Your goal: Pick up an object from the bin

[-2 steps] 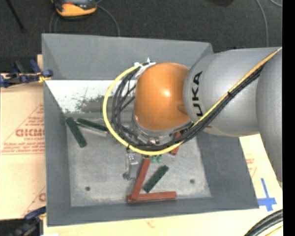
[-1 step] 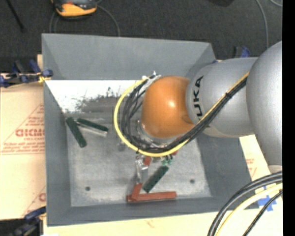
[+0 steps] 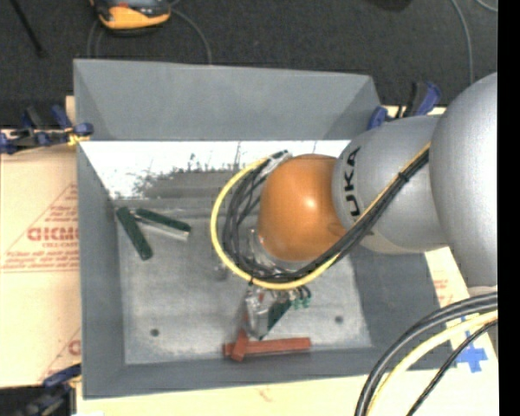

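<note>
Just above the reddish-brown flat bar (image 3: 273, 347) lying along the lower edge of the grey metal bin (image 3: 156, 323), the arm's gripper (image 3: 262, 312) hangs low, its opening impossible to tell, while two dark green sticks (image 3: 134, 234) lie together near the bin's left wall.

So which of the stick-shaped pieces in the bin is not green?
The reddish-brown bar along the bin's near wall, just below the gripper. The two sticks at the bin's left are both dark green.
</note>
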Controlling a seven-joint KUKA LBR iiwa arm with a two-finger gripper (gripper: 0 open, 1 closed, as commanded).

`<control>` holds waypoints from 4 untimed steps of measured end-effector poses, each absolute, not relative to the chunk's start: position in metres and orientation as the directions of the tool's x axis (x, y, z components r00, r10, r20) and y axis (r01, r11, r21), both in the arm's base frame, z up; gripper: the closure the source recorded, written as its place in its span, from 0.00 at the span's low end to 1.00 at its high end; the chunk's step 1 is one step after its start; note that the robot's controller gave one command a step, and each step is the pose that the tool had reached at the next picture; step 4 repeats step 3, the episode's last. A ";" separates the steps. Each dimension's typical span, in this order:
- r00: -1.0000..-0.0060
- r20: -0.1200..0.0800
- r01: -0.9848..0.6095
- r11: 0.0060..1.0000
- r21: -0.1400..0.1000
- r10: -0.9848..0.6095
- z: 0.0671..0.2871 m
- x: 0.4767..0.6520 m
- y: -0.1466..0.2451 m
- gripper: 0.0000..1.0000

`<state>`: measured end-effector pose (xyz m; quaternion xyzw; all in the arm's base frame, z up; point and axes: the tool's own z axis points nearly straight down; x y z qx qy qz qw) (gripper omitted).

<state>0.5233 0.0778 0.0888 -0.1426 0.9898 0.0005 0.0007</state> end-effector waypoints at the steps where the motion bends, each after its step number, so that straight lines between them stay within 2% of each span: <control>1: -0.864 -0.018 -0.503 0.864 -0.007 -0.503 0.086 0.477 0.012 1.00; 2: -0.865 -0.018 -0.502 0.865 -0.007 -0.502 0.086 0.477 0.012 1.00; 3: -0.860 -0.010 -0.511 0.860 -0.006 -0.511 0.265 0.516 0.006 1.00; 4: -0.860 -0.010 -0.511 0.860 -0.006 -0.511 0.265 0.516 0.006 1.00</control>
